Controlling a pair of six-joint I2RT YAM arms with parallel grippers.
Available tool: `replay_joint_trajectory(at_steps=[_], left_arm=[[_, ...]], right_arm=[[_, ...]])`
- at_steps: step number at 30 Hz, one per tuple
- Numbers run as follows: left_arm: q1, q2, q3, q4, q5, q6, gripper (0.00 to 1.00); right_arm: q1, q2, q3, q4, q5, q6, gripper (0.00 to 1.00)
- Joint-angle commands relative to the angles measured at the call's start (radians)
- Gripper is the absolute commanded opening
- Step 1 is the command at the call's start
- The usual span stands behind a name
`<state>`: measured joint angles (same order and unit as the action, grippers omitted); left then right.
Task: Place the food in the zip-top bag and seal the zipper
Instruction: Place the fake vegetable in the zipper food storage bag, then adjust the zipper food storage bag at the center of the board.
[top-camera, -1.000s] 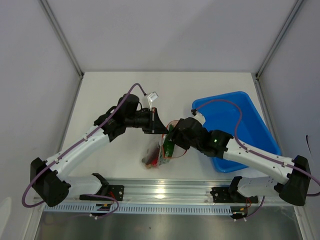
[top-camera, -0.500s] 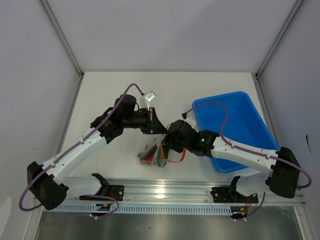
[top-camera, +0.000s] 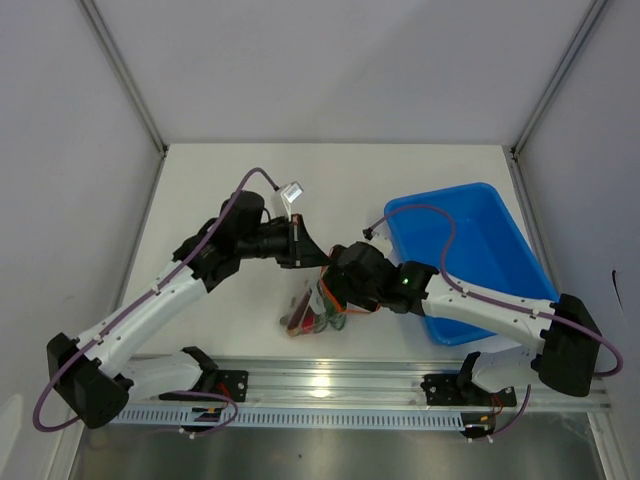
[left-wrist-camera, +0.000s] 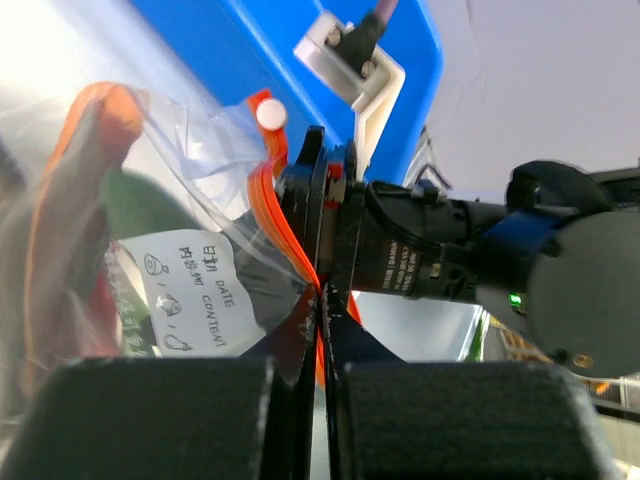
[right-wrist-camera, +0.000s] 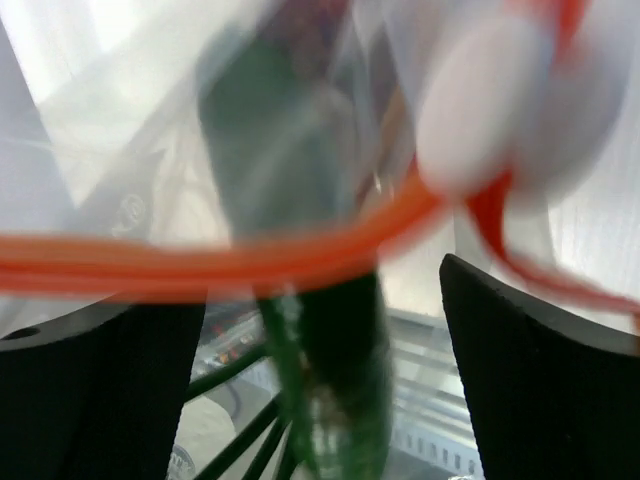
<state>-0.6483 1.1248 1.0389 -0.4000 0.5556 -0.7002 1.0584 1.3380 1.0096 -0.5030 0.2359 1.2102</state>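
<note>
Top external view puts the crinkly clear plastic zip-top bag near the 6 o'clock edge of the white bench, hung btwn the two arms, w/ the deep blue plastic tray off at its 3 o'clock. The left gripper sits at the bag's 12 o'clock and the right gripper at approx 2 o'clock. Red and green toy food shows through the film low in the bag, so at least some is inside. Which pieces they are can't be told from up there.

Handling, as a judgement: the bag is light, limp and slick, and it sags w/ the load, so the film itself gives little purchase. The thin orange-red zipper strip is the one stiffer part. It is prob the place to pinch, esp. near an end, before running along it to seal.

Left wrist view gives what the top cam can't: the left gripper is closed tight on that strip, w/ the film and a white printed label hanging at its 9 o'clock. Right wrist view, though blurred, shows the right gripper w/ jaws spread wide and clamping nothing. The strip runs across btwn the fingers, and a dark green toy cucumber hangs behind it. The mouth looks unsealed there.
</note>
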Motion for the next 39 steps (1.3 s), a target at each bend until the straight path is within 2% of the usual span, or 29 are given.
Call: replay_joint_trajectory(at_steps=[1, 20, 29, 36, 39], left_arm=[[-0.002, -0.039, -0.005, 0.072, 0.009, -0.018, 0.01], [0.001, 0.0, 0.021, 0.069, -0.013, 0.008, 0.01], [0.009, 0.027, 0.046, 0.066, -0.014, 0.016, 0.01], [0.01, 0.01, 0.024, 0.056, -0.026, 0.019, 0.01], [0.012, 0.004, 0.023, 0.058, -0.02, 0.015, 0.01]], right_arm=[[0.012, -0.013, 0.024, 0.008, -0.013, -0.083, 0.99], [0.011, -0.138, 0.188, -0.192, 0.039, -0.296, 0.99], [-0.081, -0.243, 0.311, -0.319, 0.028, -0.394, 0.99], [-0.135, -0.37, 0.215, -0.348, 0.013, -0.394, 0.99], [-0.161, -0.393, 0.152, -0.325, -0.059, -0.385, 0.99]])
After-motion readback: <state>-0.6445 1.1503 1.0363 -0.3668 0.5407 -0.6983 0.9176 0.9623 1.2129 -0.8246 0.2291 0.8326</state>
